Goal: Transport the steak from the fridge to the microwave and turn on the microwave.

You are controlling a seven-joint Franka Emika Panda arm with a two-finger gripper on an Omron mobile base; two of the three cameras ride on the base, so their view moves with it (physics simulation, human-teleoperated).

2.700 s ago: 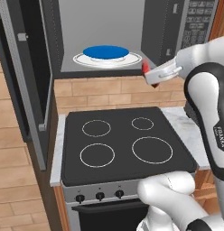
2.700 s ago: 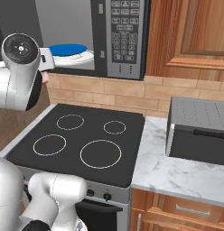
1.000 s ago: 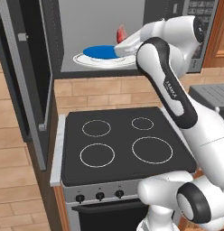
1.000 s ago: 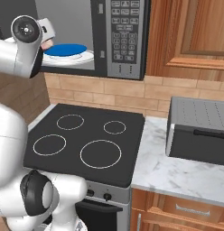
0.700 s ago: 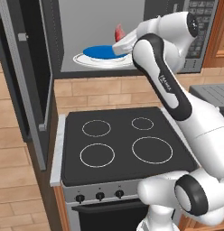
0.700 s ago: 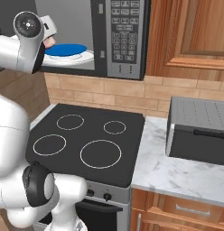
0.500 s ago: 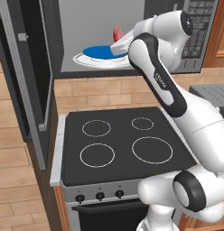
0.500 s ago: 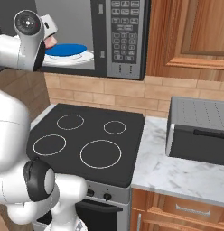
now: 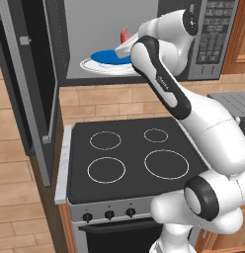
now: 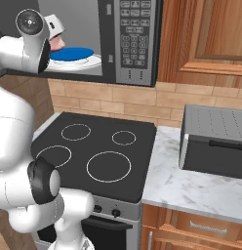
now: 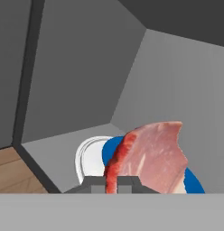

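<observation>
The steak (image 11: 152, 155), a flat red-pink slab, stands on edge between my finger tips, and my gripper (image 11: 111, 184) is shut on it. I hold it inside the open microwave (image 9: 213, 39), just above the blue plate (image 9: 110, 56) on the white turntable (image 9: 97, 65). In the left base view the steak (image 9: 125, 35) peeks out red above my hand. From the right base view, the microwave (image 10: 132, 39) shows its keypad, and the steak (image 10: 57, 44) is a pink patch beside my wrist. The fridge is out of view.
The microwave door (image 9: 33, 89) hangs open to the left over the counter edge. Below lies a black four-ring stove (image 9: 129, 153) with knobs in front. A grey toaster-oven box (image 10: 215, 141) sits on the marble counter (image 10: 191, 188) at right. Wooden cabinets (image 10: 206, 39) are to the right of the microwave.
The hand has gone further into the microwave cavity with the steak, leftward over the blue plate. The grip stayed shut.
</observation>
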